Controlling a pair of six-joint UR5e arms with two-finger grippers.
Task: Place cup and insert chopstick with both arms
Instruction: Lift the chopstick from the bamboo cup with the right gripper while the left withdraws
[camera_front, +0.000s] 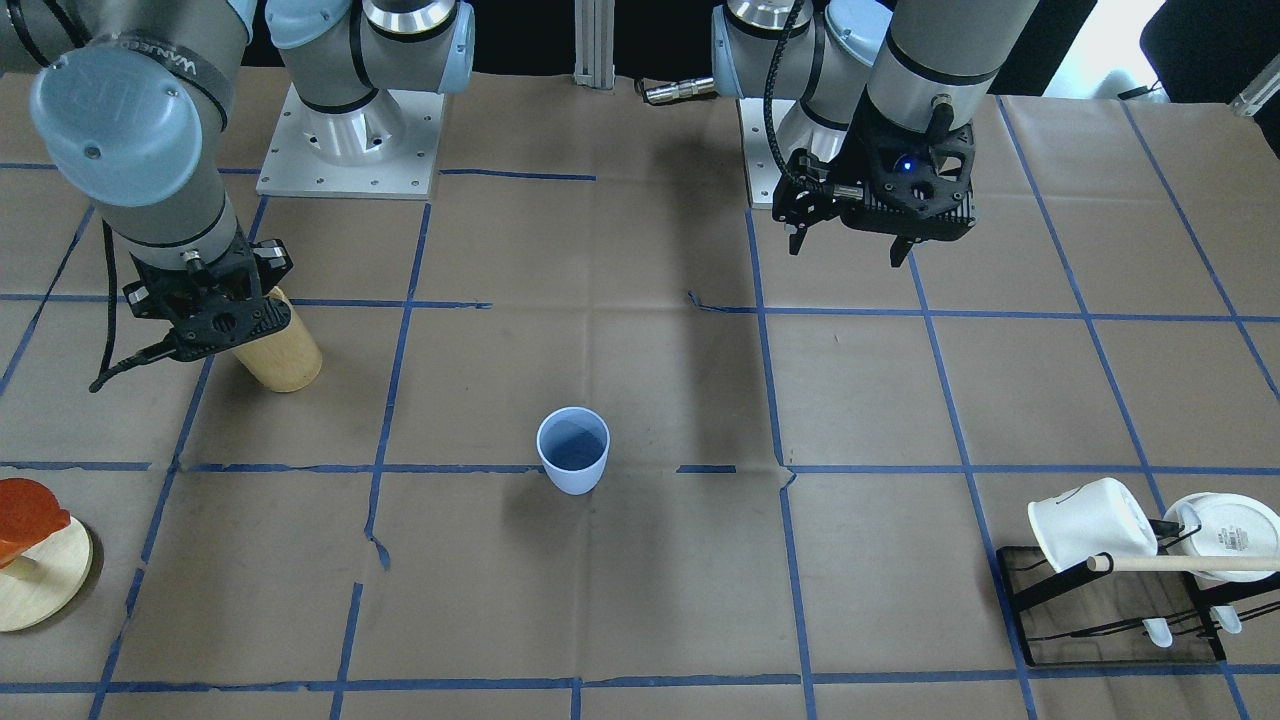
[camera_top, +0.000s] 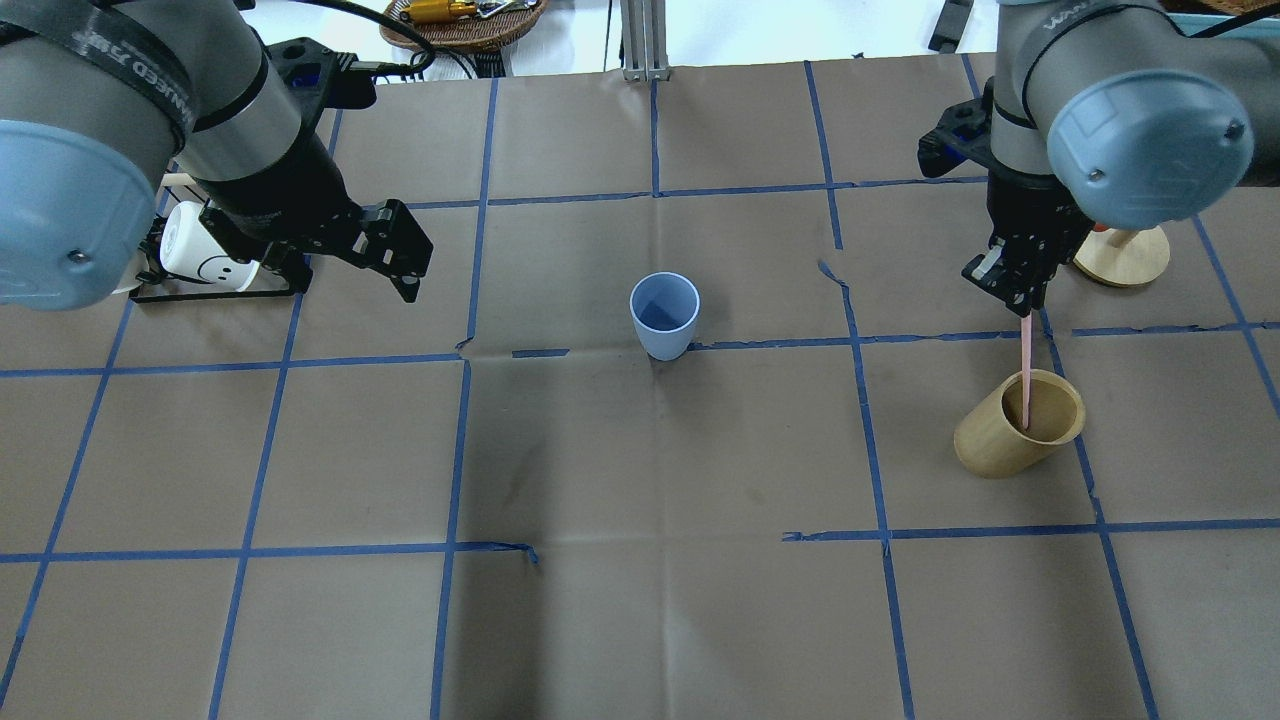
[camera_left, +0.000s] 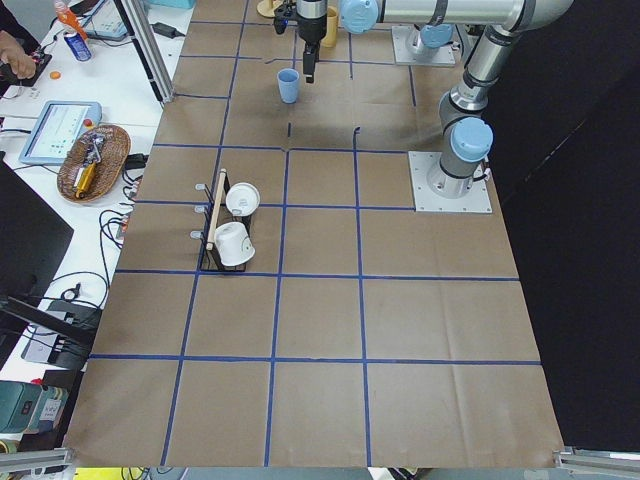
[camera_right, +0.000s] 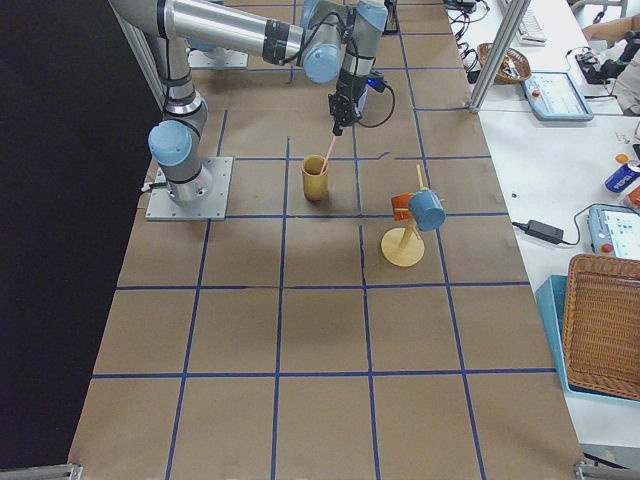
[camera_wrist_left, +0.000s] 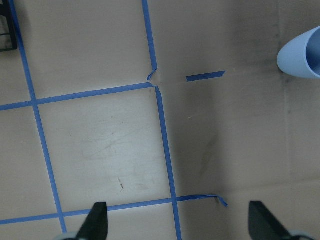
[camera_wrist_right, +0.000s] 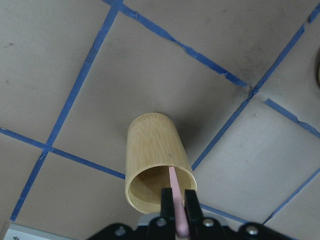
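Observation:
The light blue cup (camera_top: 663, 315) stands upright and empty at mid-table, and also shows in the front view (camera_front: 573, 450). My left gripper (camera_top: 408, 255) is open and empty, hovering to the cup's left. In the left wrist view the cup (camera_wrist_left: 302, 57) is at the upper right, and both fingers are spread wide apart. My right gripper (camera_top: 1020, 295) is shut on the top of the pale pink chopstick (camera_top: 1026, 370). The chopstick's lower end is inside the tan wooden holder (camera_top: 1015, 425). The right wrist view shows the chopstick (camera_wrist_right: 174, 180) clamped between the fingers above the holder (camera_wrist_right: 155, 155).
A black rack with white mugs (camera_top: 200, 260) and a beige rod (camera_front: 1180, 563) stands ahead and to the left of my left gripper. A round wooden stand (camera_top: 1120, 255) sits ahead of my right gripper and carries an orange piece (camera_front: 25, 515). Blue tape lines grid the brown paper.

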